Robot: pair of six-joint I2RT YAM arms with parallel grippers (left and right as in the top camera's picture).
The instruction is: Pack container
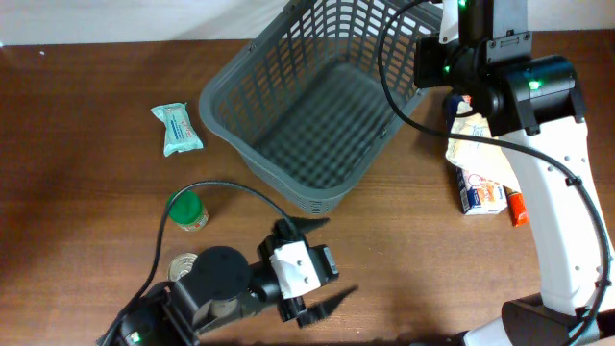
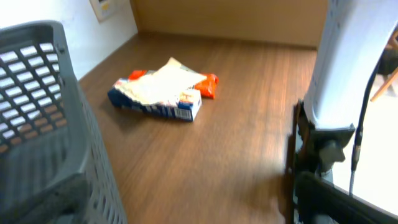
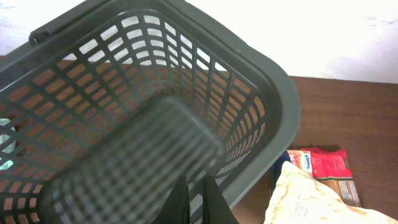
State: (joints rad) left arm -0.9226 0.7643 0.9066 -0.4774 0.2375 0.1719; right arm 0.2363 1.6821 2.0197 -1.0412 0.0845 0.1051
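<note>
The container (image 1: 288, 115) is a large dark grey lattice basket held up above the back middle of the table; nothing shows inside it. My right gripper (image 3: 200, 200) reaches over its right side, fingers nearly together, pinching the basket's right wall just below the rim (image 3: 283, 93). In the overhead view this gripper (image 1: 423, 60) sits at the basket's right rim. My left gripper (image 1: 325, 261) is open and empty, high over the table in front of the basket's near corner. The left wrist view shows the basket's wall (image 2: 37, 112) at the left; its own fingers show blurred at the bottom corners.
A teal-white packet (image 1: 177, 128) lies left of the basket. A green-lidded jar (image 1: 187, 210) and a tin can (image 1: 184, 267) stand at the front left. Right of the basket lie a cream packet (image 1: 476, 135), a blue-white box (image 1: 480, 192) and an orange-red item (image 1: 517, 207).
</note>
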